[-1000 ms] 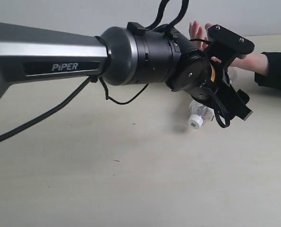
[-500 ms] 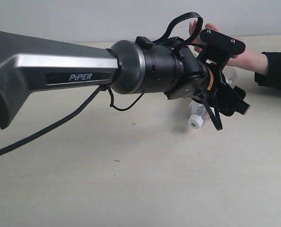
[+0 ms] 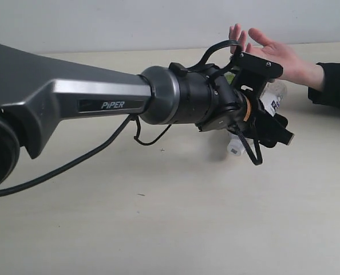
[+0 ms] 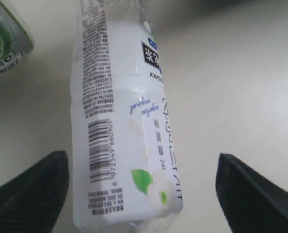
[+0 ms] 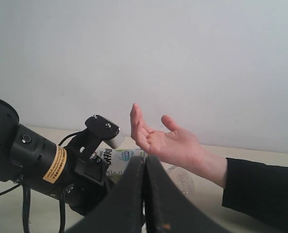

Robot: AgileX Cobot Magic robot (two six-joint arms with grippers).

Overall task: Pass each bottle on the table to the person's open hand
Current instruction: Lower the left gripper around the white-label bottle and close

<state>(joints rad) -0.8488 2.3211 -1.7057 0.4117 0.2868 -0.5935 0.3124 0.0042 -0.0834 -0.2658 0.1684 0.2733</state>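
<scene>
Left wrist view: left claw (image 4: 141,158) spread astride white-labelled bottle (image 4: 120,97) (no contact); right claw (image 5: 145,167) pressed together.

Plain pale grey wall (image 3: 130,23) runs behind the beige table (image 3: 158,229). Light soft and even, possibly overhead; shadows faint, diffuse.

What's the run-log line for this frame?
left pincer: open, straddling white-label bottle | right pincer: shut, empty | person's hand: open, empty

Beige table (image 3: 158,217); white-label bottle (image 4: 129,126) lying on it, green-label bottle (image 4: 3,34) beside.
</scene>
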